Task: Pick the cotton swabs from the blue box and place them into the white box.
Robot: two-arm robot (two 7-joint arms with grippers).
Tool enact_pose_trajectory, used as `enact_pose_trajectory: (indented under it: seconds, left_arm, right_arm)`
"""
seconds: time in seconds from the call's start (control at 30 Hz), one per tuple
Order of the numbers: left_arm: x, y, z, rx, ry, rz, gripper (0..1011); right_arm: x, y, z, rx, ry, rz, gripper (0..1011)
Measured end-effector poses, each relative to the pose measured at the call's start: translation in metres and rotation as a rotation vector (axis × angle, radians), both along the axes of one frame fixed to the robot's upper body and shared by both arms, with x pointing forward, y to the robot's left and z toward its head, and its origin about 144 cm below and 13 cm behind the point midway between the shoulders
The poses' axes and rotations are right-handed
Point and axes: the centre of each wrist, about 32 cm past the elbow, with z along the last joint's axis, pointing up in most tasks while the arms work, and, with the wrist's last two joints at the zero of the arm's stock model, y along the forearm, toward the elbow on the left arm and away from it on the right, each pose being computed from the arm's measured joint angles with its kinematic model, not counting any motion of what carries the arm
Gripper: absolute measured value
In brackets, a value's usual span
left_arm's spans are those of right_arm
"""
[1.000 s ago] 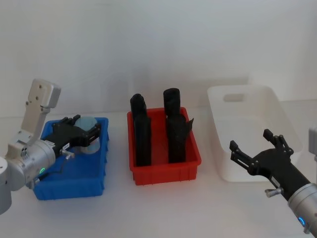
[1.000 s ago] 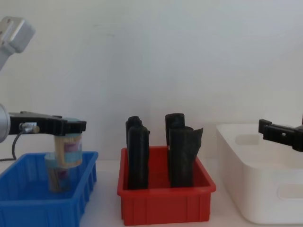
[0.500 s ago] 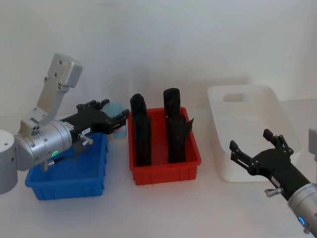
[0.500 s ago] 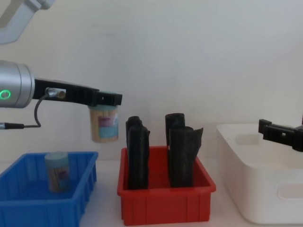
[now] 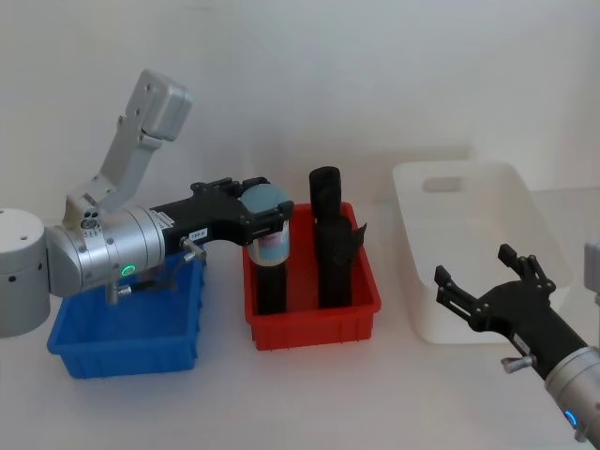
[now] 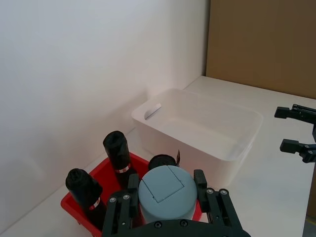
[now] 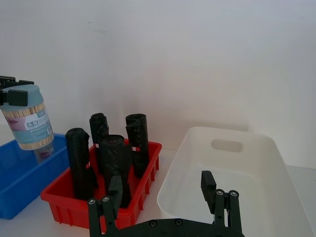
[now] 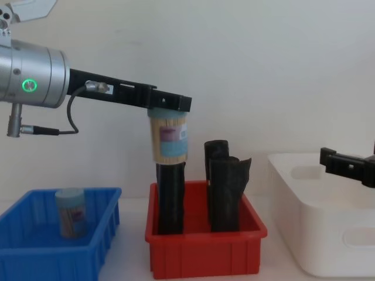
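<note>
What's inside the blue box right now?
One swab jar stands upright in the blue box. Its near wall hides the floor from the chest, and the left arm covers part of it from the head view, so anything lying flat there can't be seen.

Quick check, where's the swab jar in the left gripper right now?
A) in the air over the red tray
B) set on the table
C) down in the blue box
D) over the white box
A: the left gripper is shut on the cotton swab jar, which hangs above the red tray, short of the white box. The right gripper hangs open near the white box.
</note>
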Motion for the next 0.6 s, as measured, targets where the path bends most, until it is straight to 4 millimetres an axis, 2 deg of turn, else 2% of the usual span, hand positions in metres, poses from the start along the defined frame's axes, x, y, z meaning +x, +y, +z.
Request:
enact_pose_trajectory:
  seconds: [0.6]
  left_arm:
    - [0.002, -0.008, 0.011, -0.014, 0.017, -0.078, 670]
  right_arm:
    - [0.001, 0.001, 0.003, -0.014, -0.005, 0.062, 1002]
